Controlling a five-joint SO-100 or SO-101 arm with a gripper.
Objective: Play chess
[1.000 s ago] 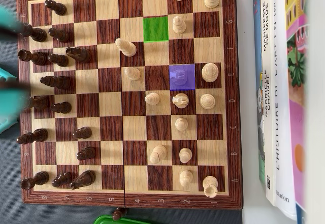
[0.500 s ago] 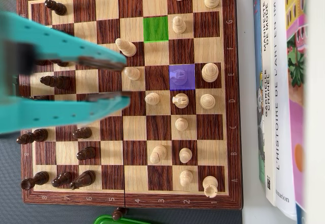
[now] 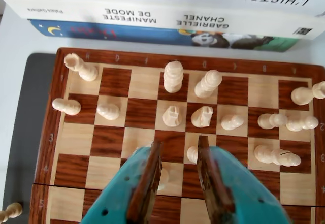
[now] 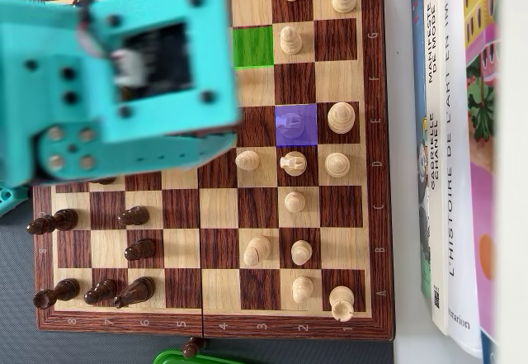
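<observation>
The wooden chessboard (image 3: 106, 142) fills the wrist view and also shows in the overhead view (image 4: 219, 240). My teal gripper (image 3: 179, 144) hangs over the board with its brown-padded jaws apart and nothing gripped. A pale piece (image 3: 163, 178) stands on a light square against the left finger's inner side. A white pawn (image 3: 192, 154) stands just left of the right fingertip. In the overhead view the teal gripper shows at the upper left. There a white knight (image 4: 294, 126) stands on a purple-marked square, and a green-marked square (image 4: 252, 46) is bare.
White pieces (image 4: 337, 164) fill the right ranks and black pieces (image 4: 132, 215) the lower left in the overhead view. Books (image 4: 450, 133) lie along the board's right side, at the top in the wrist view (image 3: 167, 0). A white pawn (image 3: 10, 211) lies off the board.
</observation>
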